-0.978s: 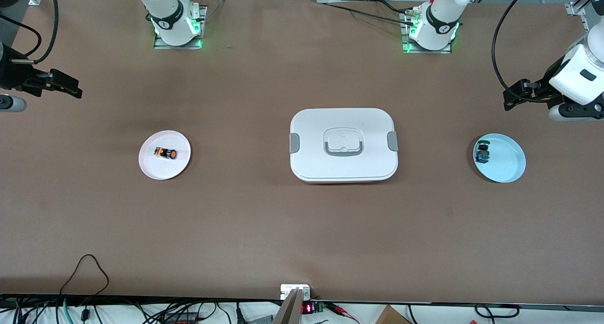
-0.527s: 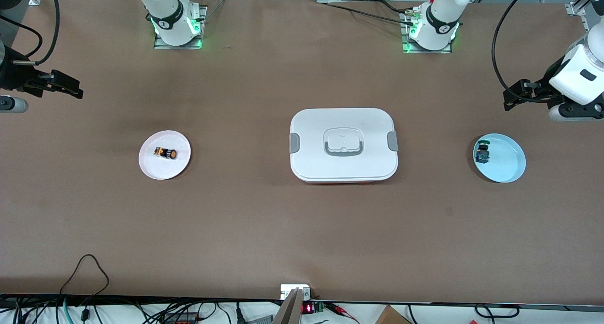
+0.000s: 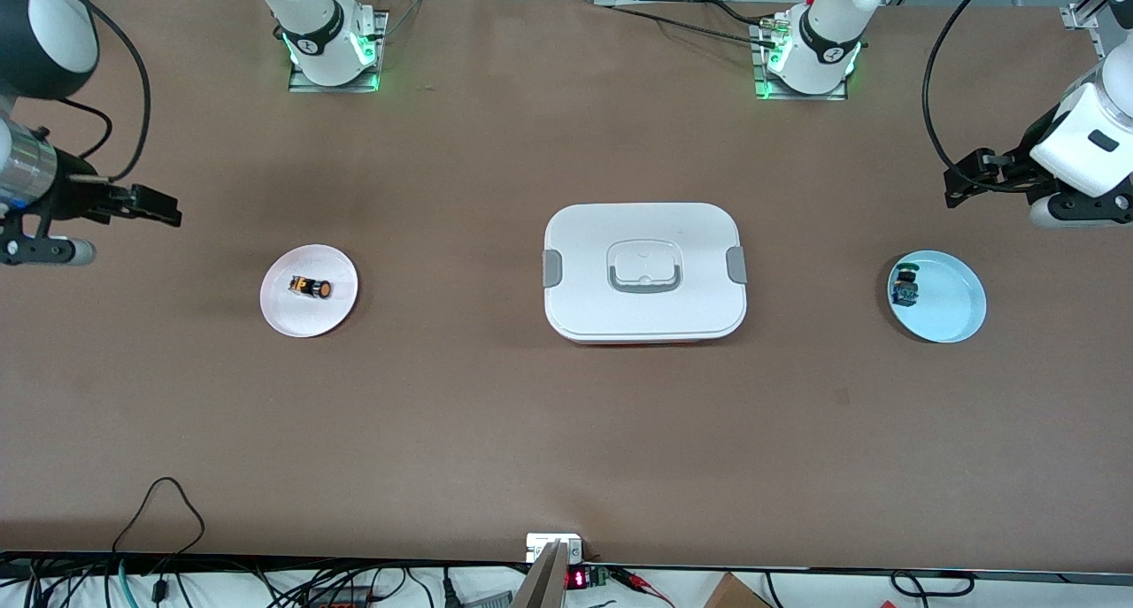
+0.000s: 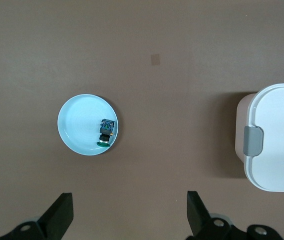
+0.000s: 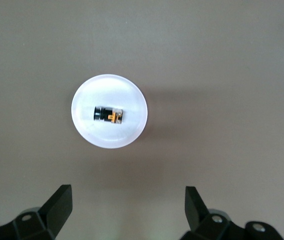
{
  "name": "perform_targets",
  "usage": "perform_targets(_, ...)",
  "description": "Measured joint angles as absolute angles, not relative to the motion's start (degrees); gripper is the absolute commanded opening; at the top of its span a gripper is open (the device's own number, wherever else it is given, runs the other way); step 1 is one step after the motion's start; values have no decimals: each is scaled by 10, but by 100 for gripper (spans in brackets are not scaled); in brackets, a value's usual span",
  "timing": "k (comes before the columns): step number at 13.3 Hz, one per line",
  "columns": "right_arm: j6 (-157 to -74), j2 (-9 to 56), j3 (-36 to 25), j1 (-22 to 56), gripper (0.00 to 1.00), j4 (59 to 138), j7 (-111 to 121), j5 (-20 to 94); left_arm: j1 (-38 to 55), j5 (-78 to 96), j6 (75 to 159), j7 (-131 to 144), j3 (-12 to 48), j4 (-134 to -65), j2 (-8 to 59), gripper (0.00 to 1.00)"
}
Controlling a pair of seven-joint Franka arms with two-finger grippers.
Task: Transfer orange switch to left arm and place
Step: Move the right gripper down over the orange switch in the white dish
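The orange switch (image 3: 311, 287) lies on its side on a white plate (image 3: 285, 310) toward the right arm's end of the table; it also shows in the right wrist view (image 5: 109, 115). My right gripper (image 3: 155, 207) is open and empty, up in the air over bare table beside that plate; its fingertips (image 5: 61, 200) frame bare table. The white box (image 3: 644, 272) sits mid-table. My left gripper (image 3: 960, 183) is open and empty, high over the table near a light blue plate (image 3: 956, 316), and waits.
A small dark component with green top and blue body (image 3: 905, 287) lies on the blue plate, also in the left wrist view (image 4: 105, 132). The box's latched end (image 4: 254, 140) shows there too. Cables run along the table's near edge (image 3: 159, 502).
My right gripper has moved from the table's end toward the white plate and a little nearer the front camera. The left arm, switch and box have not moved.
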State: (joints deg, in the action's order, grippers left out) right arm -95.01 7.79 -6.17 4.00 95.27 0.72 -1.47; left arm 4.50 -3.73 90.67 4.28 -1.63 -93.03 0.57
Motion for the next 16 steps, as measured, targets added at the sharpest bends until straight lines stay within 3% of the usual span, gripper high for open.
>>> perform_targets(6,-1127,109,-60,41,100,1076,7,-15,45,-37,907,43,-16,-930,6,100)
perform_targets(16,-1313,112,-56,62,100,1229,4,32,45,-37,907,43,-16,-930,6,100)
